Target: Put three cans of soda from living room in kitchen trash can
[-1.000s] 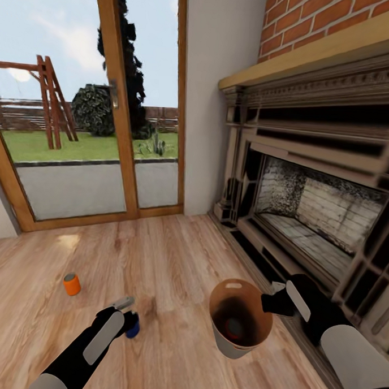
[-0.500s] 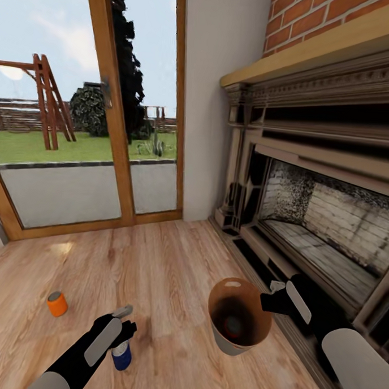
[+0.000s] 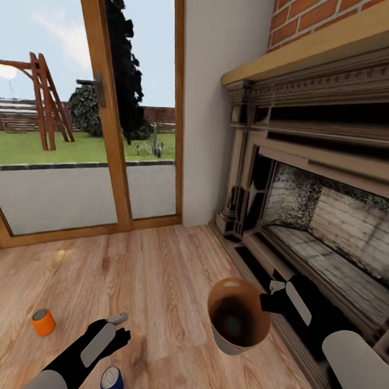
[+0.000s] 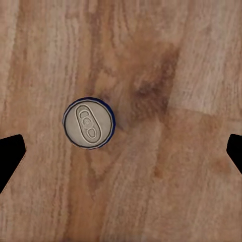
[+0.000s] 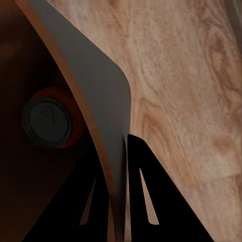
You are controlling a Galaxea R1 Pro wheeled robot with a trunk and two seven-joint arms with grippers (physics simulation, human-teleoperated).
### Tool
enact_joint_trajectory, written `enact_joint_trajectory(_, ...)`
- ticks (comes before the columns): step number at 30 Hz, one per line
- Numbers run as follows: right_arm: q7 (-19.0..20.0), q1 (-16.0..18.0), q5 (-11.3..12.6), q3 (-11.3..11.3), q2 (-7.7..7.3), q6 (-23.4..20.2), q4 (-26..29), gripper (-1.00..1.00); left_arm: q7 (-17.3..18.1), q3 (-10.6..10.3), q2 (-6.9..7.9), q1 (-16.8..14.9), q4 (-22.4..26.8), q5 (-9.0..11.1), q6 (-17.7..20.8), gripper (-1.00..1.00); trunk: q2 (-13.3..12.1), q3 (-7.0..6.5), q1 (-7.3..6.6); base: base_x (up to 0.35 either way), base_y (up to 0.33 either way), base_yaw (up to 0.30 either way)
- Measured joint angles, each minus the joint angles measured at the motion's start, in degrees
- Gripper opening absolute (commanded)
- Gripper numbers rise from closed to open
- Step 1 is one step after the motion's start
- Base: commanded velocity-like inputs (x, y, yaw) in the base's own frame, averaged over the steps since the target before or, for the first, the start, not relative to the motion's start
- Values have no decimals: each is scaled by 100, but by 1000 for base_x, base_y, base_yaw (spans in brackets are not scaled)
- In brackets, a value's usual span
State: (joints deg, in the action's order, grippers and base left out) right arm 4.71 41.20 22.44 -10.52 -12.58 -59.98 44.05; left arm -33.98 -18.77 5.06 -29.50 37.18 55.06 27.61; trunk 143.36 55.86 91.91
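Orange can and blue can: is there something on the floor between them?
Only bare wood floor lies between the orange can and the blue can, seen in the head view.

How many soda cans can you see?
3. The orange can stands on the wood floor, the blue can stands by the left gripper, and the reddish can sits inside the bin.
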Motion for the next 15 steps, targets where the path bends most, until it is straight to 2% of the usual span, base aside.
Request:
enact_joint_trajectory(3, 13, -17, 24, -1, -15, 0, 116, -100, -4, 7, 14, -10, -12, 3, 64, 100, 2, 44, 6, 15, 0, 0)
enact_joint_trajectory(5, 17, -221, -64, 6, -45, 2, 679, -100, 17, -10, 32, -111, -79, -2, 237, 100, 5, 88, 11, 6, 0, 0)
enact_joint_trajectory(6, 19, -279, -30, 12, -54, 1, 863, -100, 33, -16, 35, -142, -130, -4, 282, 100, 6, 109, 13, 3, 0, 0)
enact_joint_trajectory(8, 9, -468, 47, -3, -69, 0, 1370, -100, 235, -41, 34, -360, -600, -27, 399, 100, 9, 154, 18, 2, 0, 0)
enact_joint_trajectory(10, 8, -525, 156, -18, -81, -1, 1526, -100, 357, -43, 35, -535, -997, -81, 428, 100, 11, 199, 24, 0, 0, 0)
enact_joint_trajectory(15, -4, -566, -80, -20, -94, 0, 1656, -100, 440, -39, 46, -706, -1295, -113, 445, 100, 18, 310, 37, 0, 0, 0)
